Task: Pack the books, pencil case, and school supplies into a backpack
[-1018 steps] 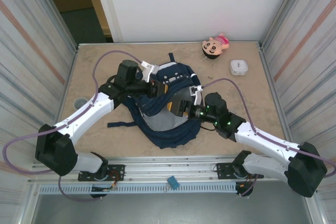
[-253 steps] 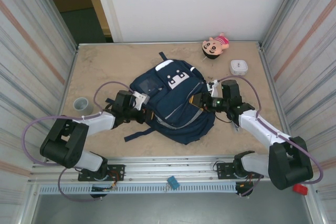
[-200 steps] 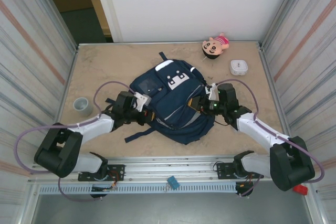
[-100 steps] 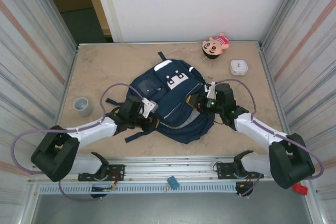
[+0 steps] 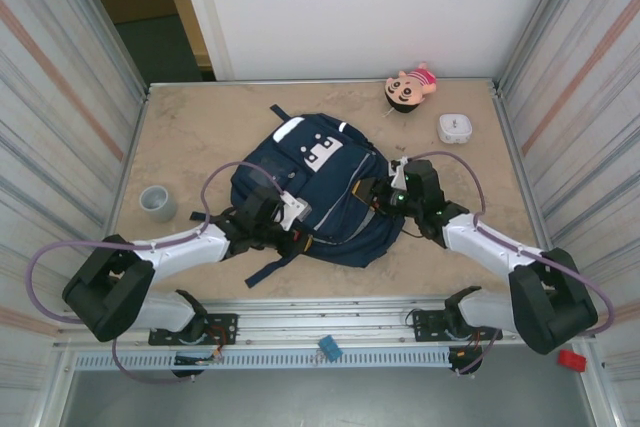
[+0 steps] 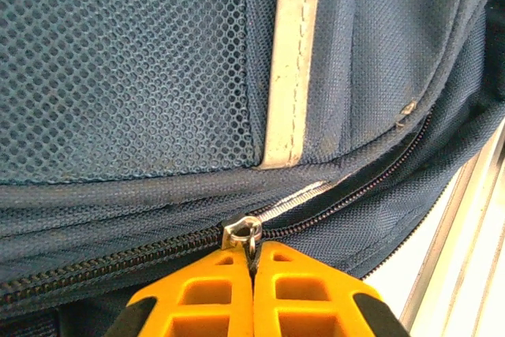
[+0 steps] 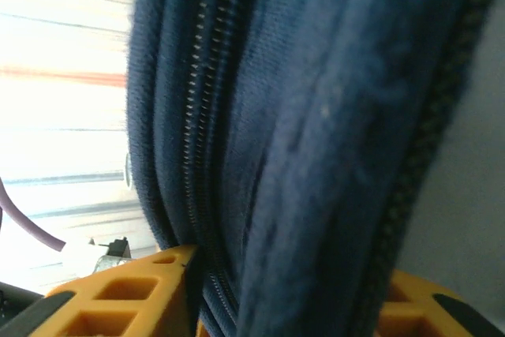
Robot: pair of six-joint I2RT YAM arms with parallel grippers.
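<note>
While backpack [image 5: 310,177] sits centred on table [image 5: 180,137] | left fingers [image 6: 197,297] pinch zipper pull [image 6: 243,233] | right fingers [image 7: 118,290] astride its edge, grip unclear

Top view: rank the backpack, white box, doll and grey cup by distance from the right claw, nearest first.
1. Backpack, mid-table: touching the right claw.
2-3. White box and doll, far right: too close to call.
4. Grey cup, left edge: farthest.

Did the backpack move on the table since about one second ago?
Yes. The backpack has slid left, away from the white box and toward the grey cup.
</note>
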